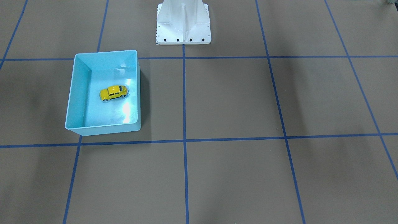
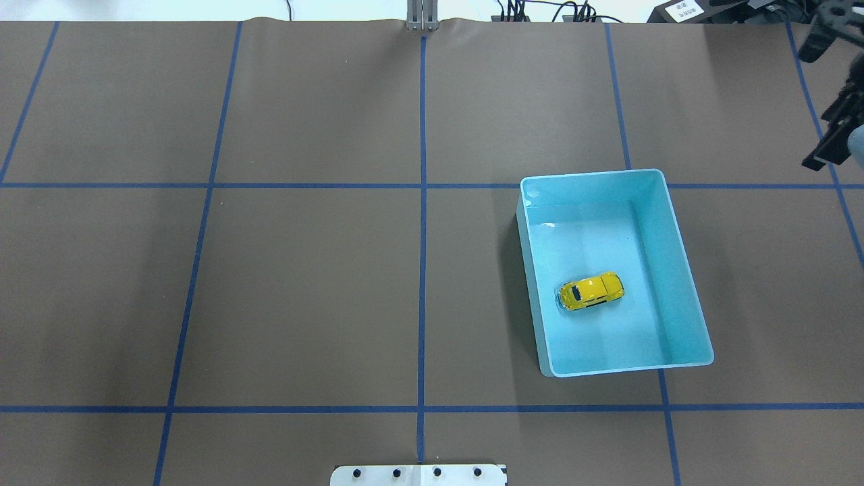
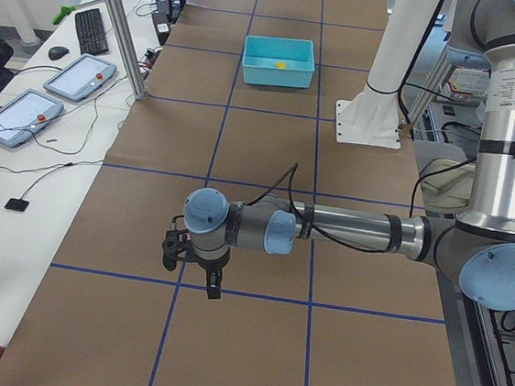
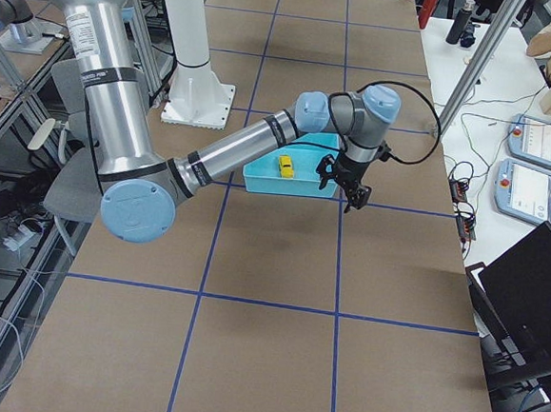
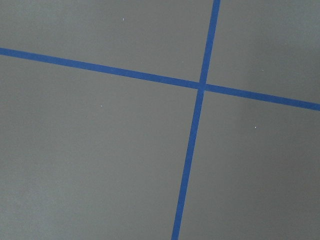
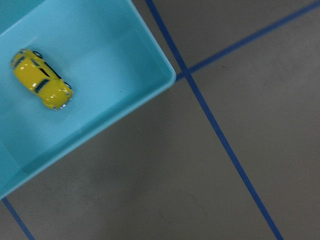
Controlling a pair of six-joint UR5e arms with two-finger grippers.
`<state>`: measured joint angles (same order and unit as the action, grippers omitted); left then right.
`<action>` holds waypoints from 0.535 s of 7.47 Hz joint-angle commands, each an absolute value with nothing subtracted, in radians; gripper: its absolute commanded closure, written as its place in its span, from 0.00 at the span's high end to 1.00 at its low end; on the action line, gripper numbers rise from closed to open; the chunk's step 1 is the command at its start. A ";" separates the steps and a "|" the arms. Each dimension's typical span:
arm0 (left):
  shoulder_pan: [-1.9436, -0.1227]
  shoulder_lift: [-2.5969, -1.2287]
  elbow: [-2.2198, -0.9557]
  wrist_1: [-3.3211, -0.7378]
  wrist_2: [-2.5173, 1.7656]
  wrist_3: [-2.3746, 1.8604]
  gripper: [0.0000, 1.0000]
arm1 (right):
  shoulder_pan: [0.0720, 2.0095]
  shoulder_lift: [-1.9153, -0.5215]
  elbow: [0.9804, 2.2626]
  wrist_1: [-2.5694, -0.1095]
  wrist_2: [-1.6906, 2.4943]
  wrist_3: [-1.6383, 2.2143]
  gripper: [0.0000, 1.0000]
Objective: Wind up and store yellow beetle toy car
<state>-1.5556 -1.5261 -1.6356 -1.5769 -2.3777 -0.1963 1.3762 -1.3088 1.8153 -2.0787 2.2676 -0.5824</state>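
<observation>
One car (image 2: 592, 291) sat on its wheels inside the bin (image 2: 658, 270).
Right hand (image 4: 351, 188) hung just beyond the bin, left hand (image 3: 192, 269) well apart over the surface (image 2: 304, 290); nothing showed in either, and both stood fully open.

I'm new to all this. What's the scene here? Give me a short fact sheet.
Toy: yellow toy car, on its wheels, inside the bin
Bin: light-blue open bin on the brown table
Right gripper: outside the bin, apart from the car
Left gripper: over bare table, far from the bin
Grip state: both fully open
</observation>
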 commanded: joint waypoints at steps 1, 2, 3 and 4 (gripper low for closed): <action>-1.555 -1.526 -1.634 -1.577 -2.378 -0.196 1.00 | 1.504 -1.392 1.756 -2.072 2.272 -0.430 1.00; -1.555 -1.526 -1.634 -1.577 -2.378 -0.196 1.00 | 1.549 -1.417 1.735 -2.074 2.269 -0.423 1.00; -1.555 -1.525 -1.635 -1.577 -2.378 -0.196 1.00 | 1.602 -1.457 1.686 -2.048 2.272 -0.423 1.00; -1.555 -1.526 -1.635 -1.577 -2.378 -0.196 1.00 | 1.644 -1.465 1.634 -1.954 2.269 -0.422 1.00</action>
